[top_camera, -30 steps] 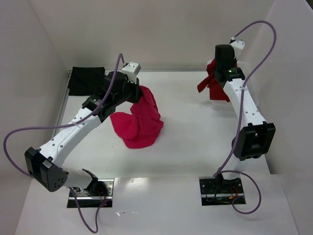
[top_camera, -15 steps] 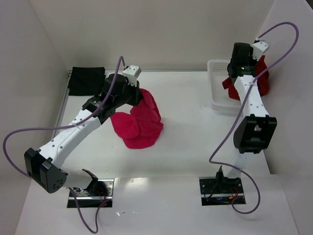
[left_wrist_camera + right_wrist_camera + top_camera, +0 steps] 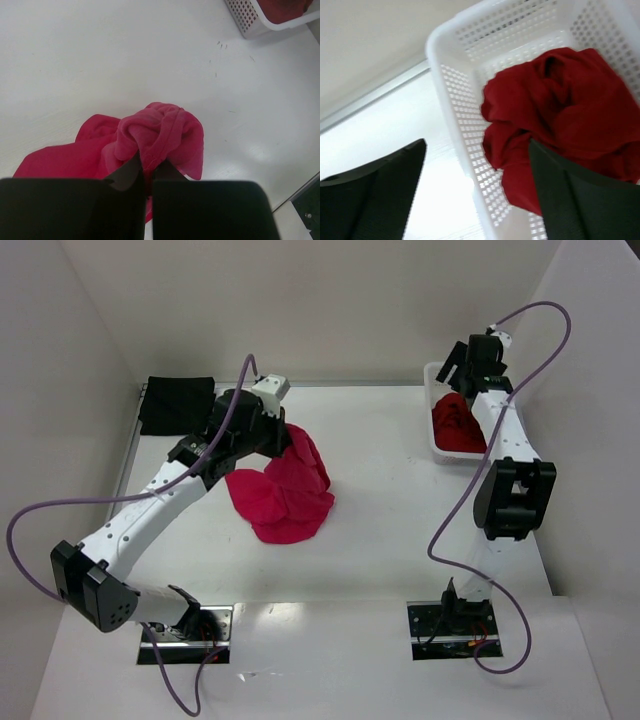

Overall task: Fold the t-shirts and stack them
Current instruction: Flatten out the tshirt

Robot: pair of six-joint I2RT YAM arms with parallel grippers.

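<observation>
A bright crimson-pink t-shirt [image 3: 283, 490] lies crumpled at mid-table. My left gripper [image 3: 283, 436] is shut on a bunched fold of this shirt [image 3: 160, 131], its black fingers [image 3: 131, 170] pinching the cloth between them. A darker red t-shirt [image 3: 458, 425] lies loose in the white basket [image 3: 433, 375] at the back right. Above the basket hangs my right gripper [image 3: 462, 365], open, with nothing between its fingers [image 3: 385, 172]; the red shirt [image 3: 565, 115] lies below them. A folded black t-shirt [image 3: 176, 404] rests at the back left corner.
The lattice basket [image 3: 455, 100] stands against the right wall, its corner [image 3: 250, 22] also in the left wrist view. White walls close in the table on three sides. Purple cables loop off both arms.
My right gripper carried the darker red shirt over the basket, opened and let it drop inside. The left gripper has stayed shut on the crimson-pink shirt.
</observation>
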